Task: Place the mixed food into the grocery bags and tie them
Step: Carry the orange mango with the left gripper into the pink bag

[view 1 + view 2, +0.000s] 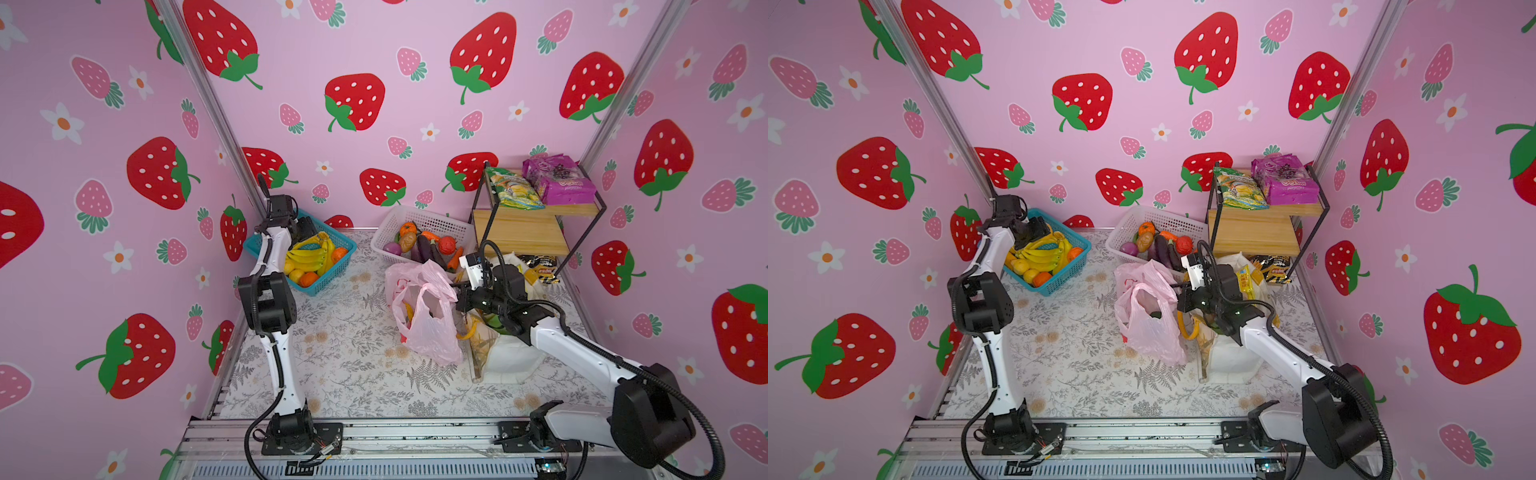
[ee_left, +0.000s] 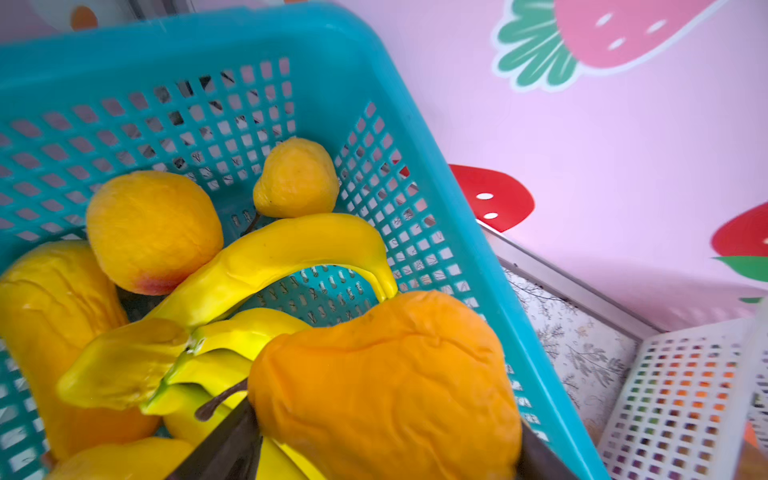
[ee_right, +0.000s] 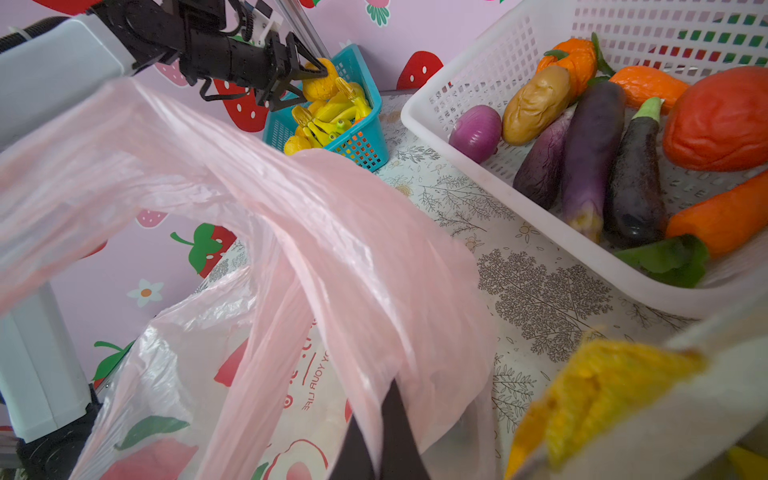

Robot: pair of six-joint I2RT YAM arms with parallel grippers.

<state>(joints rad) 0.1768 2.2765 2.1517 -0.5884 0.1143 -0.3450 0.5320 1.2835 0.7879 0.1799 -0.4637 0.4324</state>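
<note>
In both top views, reaches the left gripper (image 1: 309, 235) down into the blue basket (image 1: 334, 272) at the back left, over the bananas (image 1: 307, 257). Pinches the rim of the pink bag (image 1: 428, 332), mid-table, with the right gripper (image 1: 457, 291); stands that bag just beside the white tote (image 1: 513, 357), with a yellow packet (image 1: 1245, 279) poking from the tote's mouth. On the left wrist view, presses both fingers (image 2: 224, 446) against the sides of an orange toy pear (image 2: 386, 386), clamped over the bananas inside the basket. On the right wrist view, grips thin pink plastic between closed fingers (image 3: 401, 432), the bag's mouth gaping, with the white basket (image 3: 478, 83) of toy vegetables (image 3: 590, 153) near; across the table, shows the left gripper's jaws around a yellow-orange fruit.
</note>
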